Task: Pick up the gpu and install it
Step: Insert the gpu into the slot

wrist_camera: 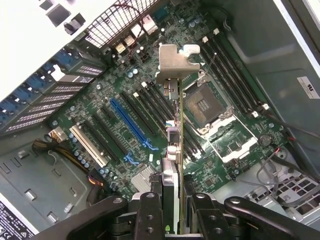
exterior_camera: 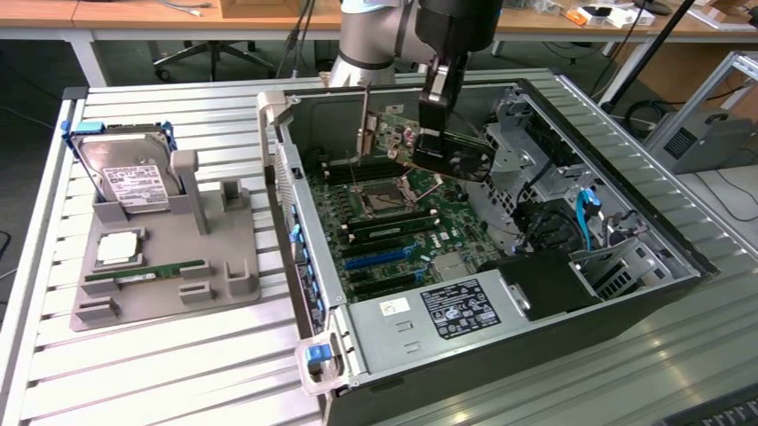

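While held edge-on above the green motherboard of the open black computer case, the gpu, a flat green card with black cooler and silver end bracket, sits upper centre of the exterior frame. Black gripper fingers are partly closed, clamping the gpu's edge.

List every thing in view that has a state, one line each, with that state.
Black gripper: shut on the gpu.
Gpu, green circuit board with black cooler and silver end bracket: lifted, held above the motherboard, not seated.
Dark tower computer case: lying on its side, side panel off.
Long blue expansion slot: empty.
Silver CPU socket: empty, no cooler on it.
Silver hard drive with white label: resting in the grey holder.
Slim green memory stick: lying in the holder.
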You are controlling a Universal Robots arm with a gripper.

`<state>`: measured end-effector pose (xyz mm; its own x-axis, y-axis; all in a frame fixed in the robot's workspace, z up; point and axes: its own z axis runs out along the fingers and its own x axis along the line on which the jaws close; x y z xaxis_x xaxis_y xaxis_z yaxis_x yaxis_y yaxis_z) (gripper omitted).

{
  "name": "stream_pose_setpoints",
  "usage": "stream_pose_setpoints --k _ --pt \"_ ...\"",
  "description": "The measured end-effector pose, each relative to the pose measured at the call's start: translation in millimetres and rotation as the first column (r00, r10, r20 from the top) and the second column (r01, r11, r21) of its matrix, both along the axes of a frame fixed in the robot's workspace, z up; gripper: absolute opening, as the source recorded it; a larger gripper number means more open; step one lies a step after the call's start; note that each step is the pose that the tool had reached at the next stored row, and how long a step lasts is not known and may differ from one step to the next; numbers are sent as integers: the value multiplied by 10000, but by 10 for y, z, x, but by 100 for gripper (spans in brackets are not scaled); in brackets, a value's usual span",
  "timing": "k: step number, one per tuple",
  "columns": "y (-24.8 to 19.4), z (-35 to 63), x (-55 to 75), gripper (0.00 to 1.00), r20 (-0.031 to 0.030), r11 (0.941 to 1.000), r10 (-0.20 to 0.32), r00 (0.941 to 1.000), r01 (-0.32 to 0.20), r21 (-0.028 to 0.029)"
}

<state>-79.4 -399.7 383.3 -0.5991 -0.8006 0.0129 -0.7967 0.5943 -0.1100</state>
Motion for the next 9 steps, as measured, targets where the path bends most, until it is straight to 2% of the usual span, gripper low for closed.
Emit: stream_pose_setpoints --k 9 --pt "0 -1 0 27 -1 9996 281 9996 -281 -62"
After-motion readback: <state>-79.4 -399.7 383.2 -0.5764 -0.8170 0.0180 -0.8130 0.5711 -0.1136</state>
